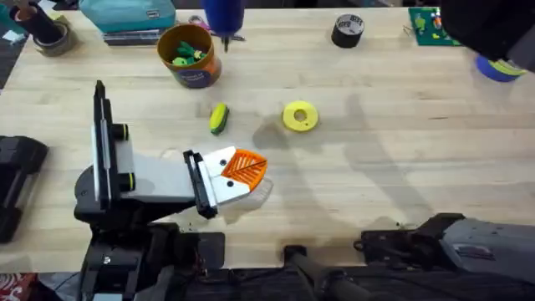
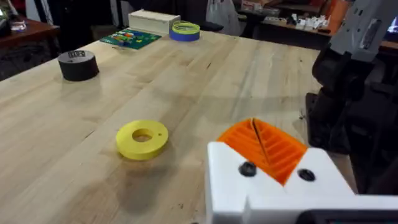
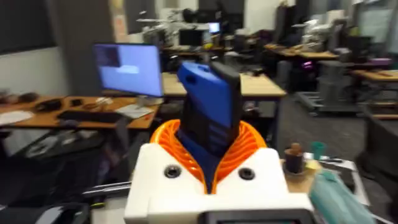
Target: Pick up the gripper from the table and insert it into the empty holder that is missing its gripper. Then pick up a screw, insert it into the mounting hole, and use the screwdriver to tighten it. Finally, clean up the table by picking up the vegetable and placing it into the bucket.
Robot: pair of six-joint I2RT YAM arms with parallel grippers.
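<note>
The blue screwdriver stands upright between the orange ribbed pads of my right gripper, which is shut on it and raised, facing the room. The screwdriver also shows at the far edge of the table, thin tip down. My left gripper lies low over the table's near middle, its orange pads pressed together with nothing between them. The yellow-green vegetable lies just beyond it, and the orange bucket stands farther back with toys inside. The small orange gripper, the holder and the screws are in view on my left gripper.
A yellow disc with a hole lies right of the vegetable, also ahead of my left gripper. A black tape roll, a blue tape ring and a green board sit at the far right. A teal case is at the far left.
</note>
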